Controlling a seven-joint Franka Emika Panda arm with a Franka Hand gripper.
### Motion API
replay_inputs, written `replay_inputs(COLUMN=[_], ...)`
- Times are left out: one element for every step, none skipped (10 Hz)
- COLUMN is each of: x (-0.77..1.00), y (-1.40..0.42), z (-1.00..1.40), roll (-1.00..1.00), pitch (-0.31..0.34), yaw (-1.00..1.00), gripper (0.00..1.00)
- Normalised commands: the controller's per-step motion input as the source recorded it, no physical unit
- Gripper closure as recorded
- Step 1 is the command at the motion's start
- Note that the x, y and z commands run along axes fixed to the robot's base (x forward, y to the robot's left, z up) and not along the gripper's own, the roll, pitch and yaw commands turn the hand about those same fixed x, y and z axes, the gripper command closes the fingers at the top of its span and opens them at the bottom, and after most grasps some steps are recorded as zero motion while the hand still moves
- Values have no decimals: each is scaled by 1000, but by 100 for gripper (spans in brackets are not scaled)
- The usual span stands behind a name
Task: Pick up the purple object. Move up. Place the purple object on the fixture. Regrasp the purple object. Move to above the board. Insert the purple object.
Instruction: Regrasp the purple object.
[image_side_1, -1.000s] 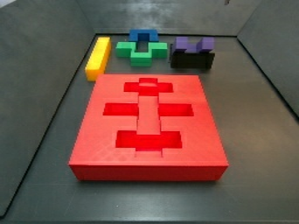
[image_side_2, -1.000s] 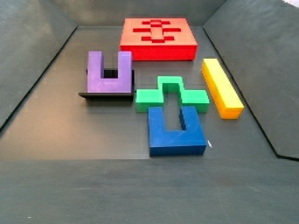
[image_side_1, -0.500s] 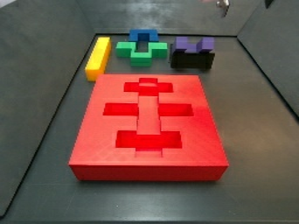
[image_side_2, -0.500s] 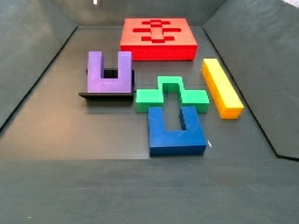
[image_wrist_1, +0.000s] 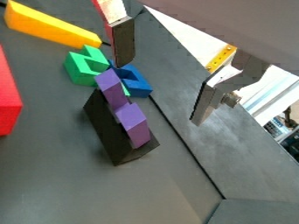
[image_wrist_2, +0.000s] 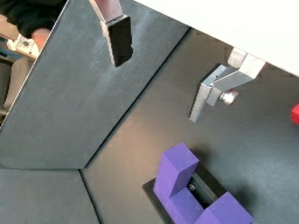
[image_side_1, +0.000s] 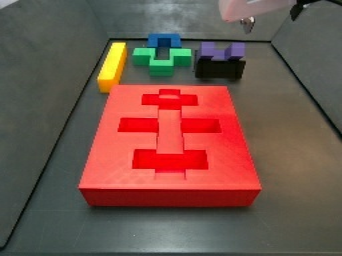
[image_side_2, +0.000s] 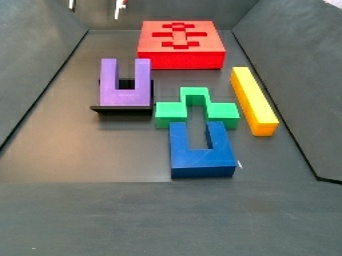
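The purple object, a U-shaped block, lies on the black fixture near the tray's wall, away from the red board. Both wrist views look down on the purple object resting on the fixture. My gripper hangs open and empty, high above and slightly off to one side of the block. In both side views only the gripper's lower end shows at the upper edge.
A green block and a blue U-shaped block lie next to the fixture, with a yellow bar beyond them. Dark sloping tray walls enclose the floor. The board has cross- and bar-shaped cutouts.
The gripper has come down into both side views from above. The purple object and the other pieces have not moved.
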Motion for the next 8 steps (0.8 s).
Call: replay_inputs(x=[0, 77, 0, 0, 0, 0, 0, -66], y=[-86, 0, 0, 0, 49, 186, 351, 369], z=[-157, -83, 0, -34, -134, -306, -451, -354], roll=[189, 11, 49, 0, -97, -57, 306, 511], pitch=[0, 0, 0, 0, 0, 0, 200, 351], yaw=[220, 140, 0, 0, -6, -97, -343, -380], gripper=[0, 0, 0, 0, 0, 0, 0, 0])
